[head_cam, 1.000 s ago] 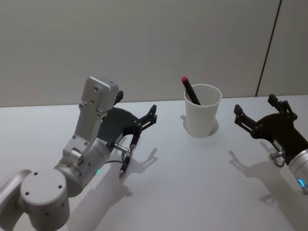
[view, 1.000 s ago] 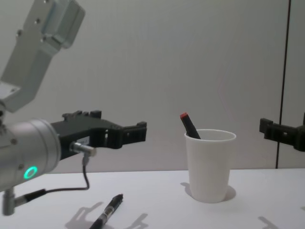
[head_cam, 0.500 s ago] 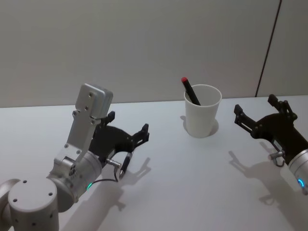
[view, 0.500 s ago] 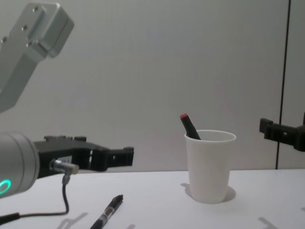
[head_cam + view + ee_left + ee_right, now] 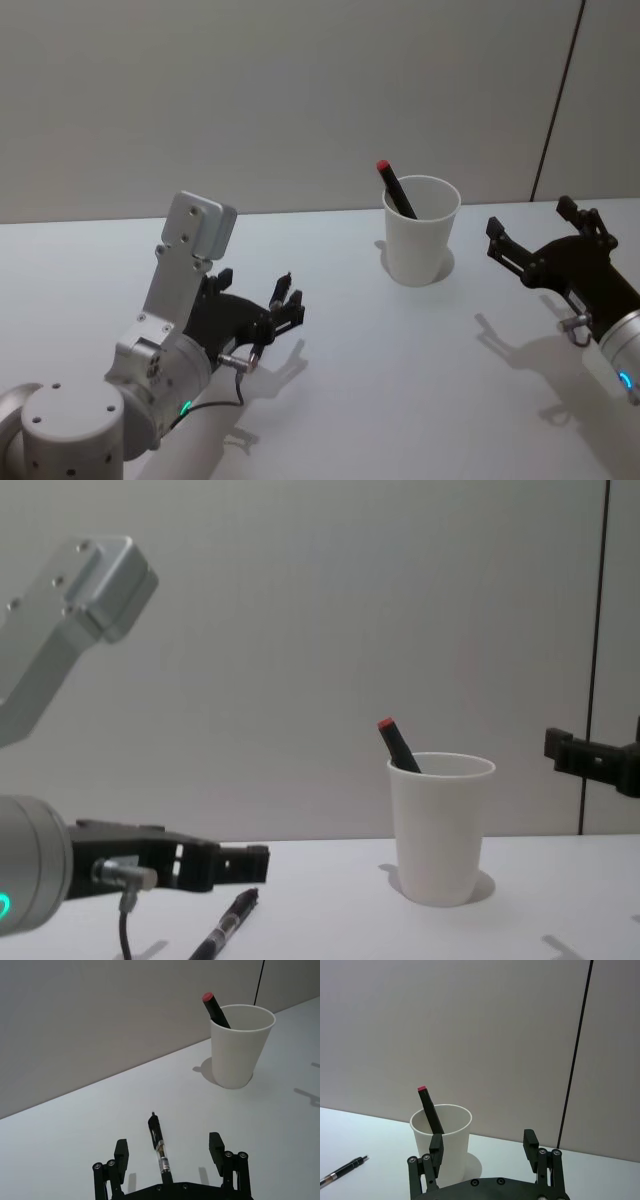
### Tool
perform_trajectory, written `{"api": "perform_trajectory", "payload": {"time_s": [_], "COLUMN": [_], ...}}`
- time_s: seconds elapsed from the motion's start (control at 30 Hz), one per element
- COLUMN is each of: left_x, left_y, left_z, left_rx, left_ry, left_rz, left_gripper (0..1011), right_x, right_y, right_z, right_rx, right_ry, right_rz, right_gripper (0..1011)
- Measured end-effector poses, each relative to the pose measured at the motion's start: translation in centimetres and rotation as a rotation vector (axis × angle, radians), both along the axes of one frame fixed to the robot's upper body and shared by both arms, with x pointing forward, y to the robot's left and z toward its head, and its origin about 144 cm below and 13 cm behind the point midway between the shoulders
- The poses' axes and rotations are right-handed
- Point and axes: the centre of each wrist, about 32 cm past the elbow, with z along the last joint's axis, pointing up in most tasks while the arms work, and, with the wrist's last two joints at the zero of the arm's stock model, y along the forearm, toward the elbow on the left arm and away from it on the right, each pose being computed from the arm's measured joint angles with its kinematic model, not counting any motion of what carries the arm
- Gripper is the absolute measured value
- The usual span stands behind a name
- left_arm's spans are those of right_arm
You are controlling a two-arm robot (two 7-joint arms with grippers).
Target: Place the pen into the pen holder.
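A black pen (image 5: 155,1130) lies flat on the white table, pointing toward the pen holder (image 5: 420,243), a white paper cup that stands at the back. A black marker with a red cap (image 5: 393,186) leans inside the cup. My left gripper (image 5: 283,305) is open and low over the table, its two fingers above the pen's near half without touching it (image 5: 168,1149). The chest view shows the pen (image 5: 225,925) just below that gripper (image 5: 250,860). My right gripper (image 5: 530,222) hangs open to the right of the cup, holding nothing.
The white table (image 5: 400,380) runs back to a plain grey wall. A dark vertical seam (image 5: 555,100) marks the wall at the right. The cup (image 5: 452,1160) sits ahead of the right gripper (image 5: 483,1145), and the pen (image 5: 342,1169) lies off to one side.
My left gripper has dropped lower over the table, but its fingers are still above the pen. The pen, the cup and the right arm have not moved.
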Motion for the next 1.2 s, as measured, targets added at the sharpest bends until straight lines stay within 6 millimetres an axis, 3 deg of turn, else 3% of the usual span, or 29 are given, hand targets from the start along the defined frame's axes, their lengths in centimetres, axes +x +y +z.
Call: {"api": "perform_trajectory", "payload": {"time_s": [1.2], "left_x": [0.9], "left_y": [-1.3], "left_z": [-0.7], "left_rx": [0.021], "left_ry": [0.161], "left_rz": [0.009], "left_gripper": [1001], "right_x": [0.0], "right_y": [0.0], "right_z": [0.0], "right_rx": [0.0], "right_ry": [0.0], "right_rz": [0.0], "right_gripper": [1001]}}
